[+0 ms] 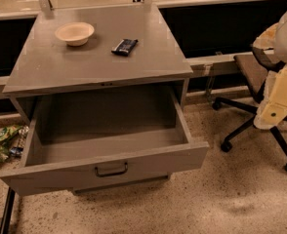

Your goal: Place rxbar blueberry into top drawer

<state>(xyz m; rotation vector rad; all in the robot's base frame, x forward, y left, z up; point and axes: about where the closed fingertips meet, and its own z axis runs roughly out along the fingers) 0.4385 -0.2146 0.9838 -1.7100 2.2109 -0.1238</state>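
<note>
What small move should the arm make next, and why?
Probably swing the gripper left toward the rxbar blueberry. The bar lies untouched on the cabinet top, beside the bowl, while the gripper hangs far off at the right edge, by the chair. The top drawer already stands open and looks empty, so picking comes first.

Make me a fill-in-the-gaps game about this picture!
The rxbar blueberry lies on the cabinet top beside the cream ____.
The top drawer is pulled ____.
The gripper hangs at the picture's ____ edge, near the office chair.
Missing words: bowl, open, right.
</note>
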